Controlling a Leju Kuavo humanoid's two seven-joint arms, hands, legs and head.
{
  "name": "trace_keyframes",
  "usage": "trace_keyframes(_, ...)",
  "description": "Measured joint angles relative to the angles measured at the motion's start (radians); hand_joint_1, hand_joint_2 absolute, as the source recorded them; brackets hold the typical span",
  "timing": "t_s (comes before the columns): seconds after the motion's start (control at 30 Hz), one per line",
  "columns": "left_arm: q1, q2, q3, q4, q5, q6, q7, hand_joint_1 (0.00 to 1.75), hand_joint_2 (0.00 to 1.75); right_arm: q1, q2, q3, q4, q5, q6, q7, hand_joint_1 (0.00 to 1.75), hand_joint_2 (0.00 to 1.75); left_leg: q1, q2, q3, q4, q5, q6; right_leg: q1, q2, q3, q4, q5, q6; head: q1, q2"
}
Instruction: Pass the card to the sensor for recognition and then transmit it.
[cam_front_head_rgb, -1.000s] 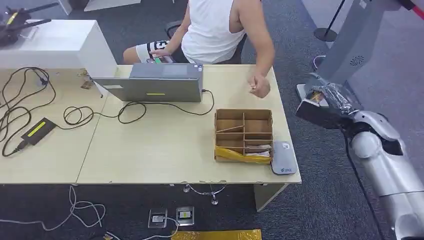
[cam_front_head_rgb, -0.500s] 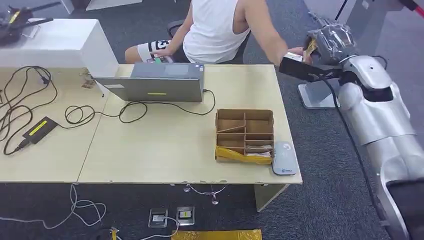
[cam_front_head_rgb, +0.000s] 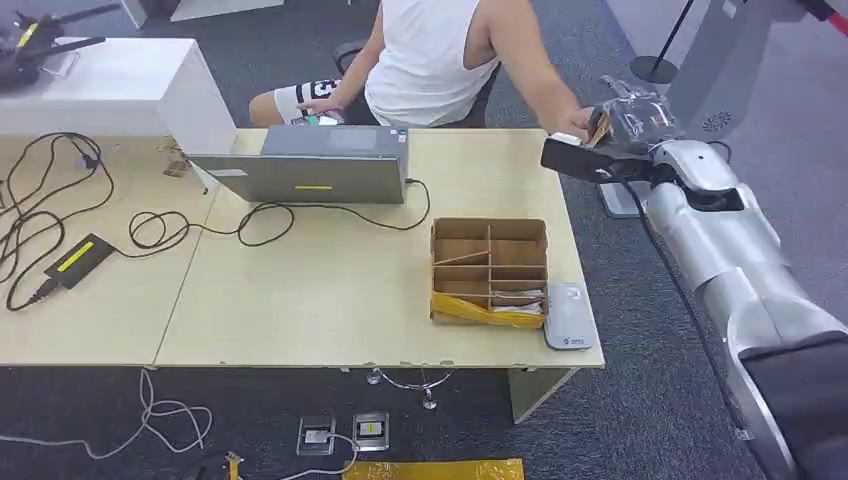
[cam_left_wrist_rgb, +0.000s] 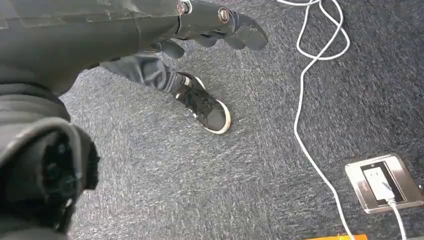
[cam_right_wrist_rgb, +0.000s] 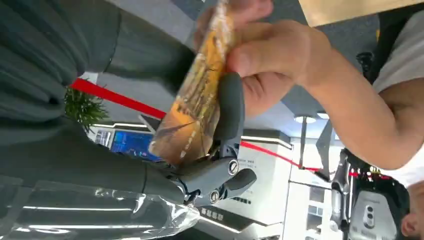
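Note:
My right hand (cam_front_head_rgb: 628, 118) is raised beyond the table's far right corner and pinches an orange-yellow card (cam_front_head_rgb: 600, 129). In the right wrist view the card (cam_right_wrist_rgb: 196, 102) lies between my thumb and a dark finger (cam_right_wrist_rgb: 229, 107). A person's hand (cam_right_wrist_rgb: 272, 60) grips the card's other end, and the same hand (cam_front_head_rgb: 573, 122) reaches over from the seat behind the table. The grey card sensor (cam_front_head_rgb: 567, 316) lies on the table's near right corner, beside a cardboard divider box (cam_front_head_rgb: 488, 262). My left hand (cam_left_wrist_rgb: 212, 22) hangs over the carpet with fingers apart, holding nothing.
A grey laptop (cam_front_head_rgb: 310, 168), black cables (cam_front_head_rgb: 160, 230) and a power brick (cam_front_head_rgb: 75, 258) lie on the wooden table (cam_front_head_rgb: 320, 300). A white cabinet (cam_front_head_rgb: 110, 90) stands at the far left. On the floor are a socket (cam_left_wrist_rgb: 384, 183), a white cable (cam_left_wrist_rgb: 302, 100) and a shoe (cam_left_wrist_rgb: 207, 107).
My right arm swung up from beside the table toward the person, then dropped a little. The person's hand has come across and taken hold of the card's free end.

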Motion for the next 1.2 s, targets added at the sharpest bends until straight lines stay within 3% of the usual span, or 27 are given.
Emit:
trace_keyframes(0.47, -0.004, 0.0, -0.027, 0.0, 0.008, -0.007, 0.003, 0.0, 0.0, -0.001, 0.003, 0.008, 0.071, -0.056, -0.056, -0.024, 0.0, 1.75, 0.0, 0.001, 0.001, 0.0, 0.0, 0.0, 0.0, 0.002, 0.0, 0.0, 0.0, 0.0, 0.0, 0.0)
trace_keyframes(0.57, -0.004, 0.0, -0.031, 0.0, 0.015, -0.005, 0.003, 0.0, 0.0, -0.008, 0.003, 0.002, 0.076, -0.099, -0.073, -0.047, 0.0, 1.75, 0.0, 0.001, 0.001, 0.0, 0.0, 0.0, 0.0, 0.002, 0.0, 0.0, 0.0, 0.0, 0.0, 0.0)
trace_keyframes(0.73, -0.004, 0.0, -0.037, 0.0, 0.031, 0.003, 0.003, 0.0, 0.0, -0.022, 0.007, -0.034, 0.07, -0.266, -0.076, -0.151, 0.0, 1.75, 0.0, 0.001, 0.001, 0.0, 0.0, 0.0, 0.0, 0.002, 0.0, 0.0, 0.0, 0.0, 0.0, 0.0)
trace_keyframes(0.8, -0.003, 0.0, -0.043, 0.0, 0.042, 0.009, 0.003, 0.0, 0.0, -0.023, 0.013, -0.056, 0.05, -0.399, -0.032, -0.201, 0.0, 1.75, 0.0, 0.001, 0.001, 0.0, 0.0, 0.0, 0.0, 0.002, 0.0, 0.001, 0.0, 0.0, 0.0, 0.0)
trace_keyframes(0.87, -0.003, 0.0, -0.043, 0.0, 0.058, 0.014, 0.003, 0.0, 0.0, -0.017, 0.014, -0.074, -0.005, -0.573, 0.055, -0.204, 0.0, 1.75, 0.0, 0.001, 0.001, 0.0, 0.0, 0.0, 0.0, 0.002, 0.0, 0.001, 0.0, 0.0, 0.0, 0.0)
trace_keyframes(1.03, 0.003, 0.0, -0.049, 0.0, 0.095, 0.036, -0.006, 0.0, 0.0, 0.07, -0.004, -0.1, -0.276, -0.88, 0.247, -0.084, 0.0, 1.75, 0.0, 0.001, 0.002, 0.0, 0.0, 0.0, 0.001, 0.002, 0.0, 0.0, 0.0, 0.0, -0.001, 0.0)
trace_keyframes(1.2, 0.027, 0.001, -0.049, 0.001, 0.13, 0.061, -0.025, 0.0, 0.0, 0.237, -0.056, -0.127, -0.562, -0.959, 0.302, 0.02, 0.0, 1.75, 0.001, 0.001, 0.002, 0.0, -0.001, 0.0, 0.001, 0.002, 0.0, -0.001, 0.0, 0.0, 0.0, 0.0)
